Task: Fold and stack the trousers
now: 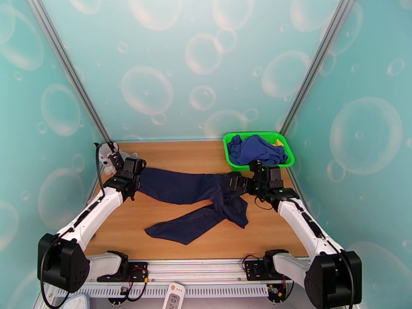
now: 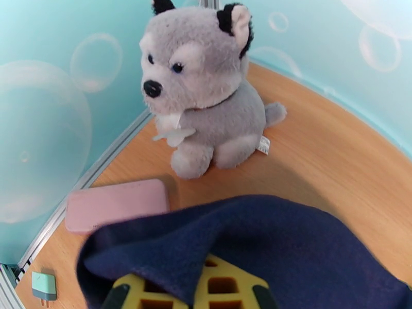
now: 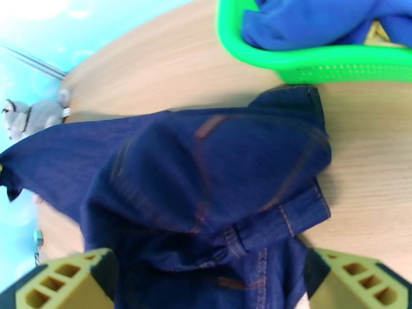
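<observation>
Teal bubble walls, wood worktop (image 1: 170, 150). Trousers (image 1: 190, 189) lie unfolded across the middle. One leg runs toward the far-left corner, the other slants toward the near edge. Waist is bunched on the right, just short of the green basket (image 1: 232, 156) in the far-right corner. Basket holds a brighter blue garment (image 1: 255, 149), not part of the job.

Left fingers (image 1: 135, 185): clamped tight on the hem of the far-left leg. In the left wrist view the cloth drapes over them. Toy dog (image 2: 206, 88) sits just beyond in that corner, close to the hem.

Right fingers (image 1: 238, 182): spread fully wide, holding nothing, straddling the crumpled waist. Right wrist view shows denim lying between them, not pinched.

Handling, my read:
- Soft, limp denim. No stiffness to push with, so drag or lift it, don't shove.
- Some weight, so a lifted leg will hang and swing.
- Not fragile, not slippery. Probably drags on the wood and wrinkles if pulled fast.
- Best holds are the waistband and stitched seams: thick, multi-layer, unlikely to slip out. Hems are fine too.
- Mid-leg cloth is a worse bet, may catch one layer only.
- Waist is heaped, so the right side should go low for the band edge with the orange stitching and take both layers.
- Mind the basket rim on any lift.
</observation>
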Robot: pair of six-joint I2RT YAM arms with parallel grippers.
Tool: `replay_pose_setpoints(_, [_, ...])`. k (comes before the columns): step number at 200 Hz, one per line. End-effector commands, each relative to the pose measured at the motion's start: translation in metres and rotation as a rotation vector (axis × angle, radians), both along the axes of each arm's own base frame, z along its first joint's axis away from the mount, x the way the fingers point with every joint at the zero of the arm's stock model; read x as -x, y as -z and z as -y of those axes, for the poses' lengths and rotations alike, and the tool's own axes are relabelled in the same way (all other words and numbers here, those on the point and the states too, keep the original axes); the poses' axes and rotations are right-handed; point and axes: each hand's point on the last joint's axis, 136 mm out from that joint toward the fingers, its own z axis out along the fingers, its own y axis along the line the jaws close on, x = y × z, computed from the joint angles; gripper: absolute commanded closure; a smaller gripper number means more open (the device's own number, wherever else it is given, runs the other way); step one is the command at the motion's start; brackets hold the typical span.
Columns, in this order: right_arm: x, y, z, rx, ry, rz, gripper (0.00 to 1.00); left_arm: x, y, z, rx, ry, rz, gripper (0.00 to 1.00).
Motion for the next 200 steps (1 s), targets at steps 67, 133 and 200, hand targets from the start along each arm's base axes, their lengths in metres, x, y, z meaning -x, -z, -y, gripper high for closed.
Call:
replay_pose_setpoints(67, [-0.035, 0.069, 0.003, 0.062, 0.104, -0.132, 0.11, -0.008, -0.015, 0.019, 0.078, 0.090, 0.119, 0.92])
replay_pose_setpoints(133, [-0.027, 0.111, 0.018, 0.224, 0.159, -0.195, 0.14, -0.006, -0.012, 0.026, 0.091, 0.142, 0.112, 0.90])
replay_pose_setpoints(200, [-0.029, 0.088, 0.005, 0.220, 0.103, -0.149, 1.00, -0.005, -0.009, 0.028, 0.095, 0.155, 0.105, 0.90])
